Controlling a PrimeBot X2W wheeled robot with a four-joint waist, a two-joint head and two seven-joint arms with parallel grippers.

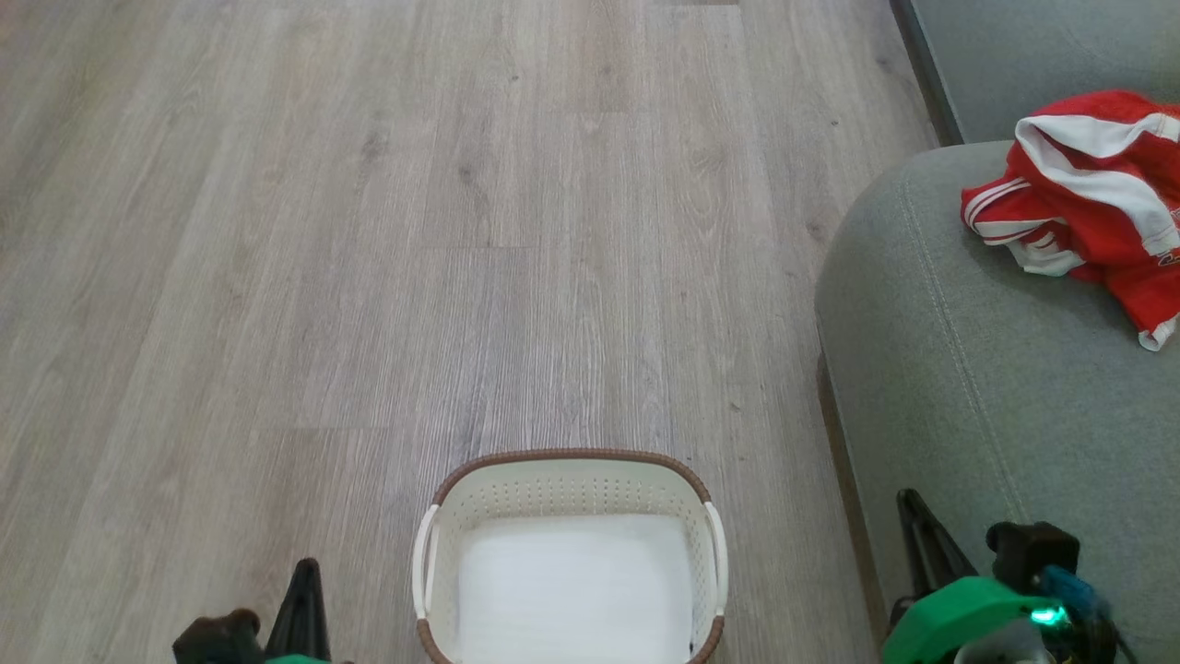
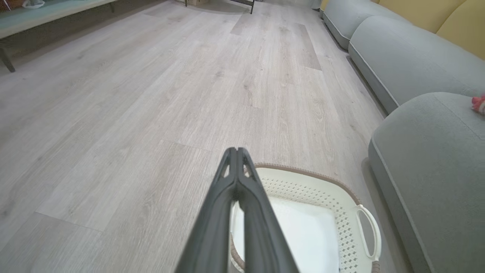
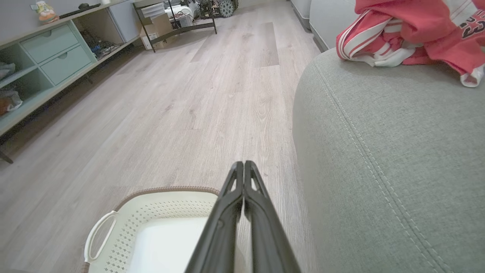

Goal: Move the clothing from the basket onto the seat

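Red and white clothing [image 1: 1088,194] lies bunched on the grey-green sofa seat [image 1: 968,369]. The cream basket [image 1: 572,489] sits on the wood floor [image 1: 369,231] just beside the seat. The left pincer [image 2: 237,151] and right pincer [image 3: 243,163] are both pressed tight together.

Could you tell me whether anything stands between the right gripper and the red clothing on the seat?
Nothing visible does: only bare seat lies between the shut right gripper and the clothing, which already rests on it. The basket looks empty.
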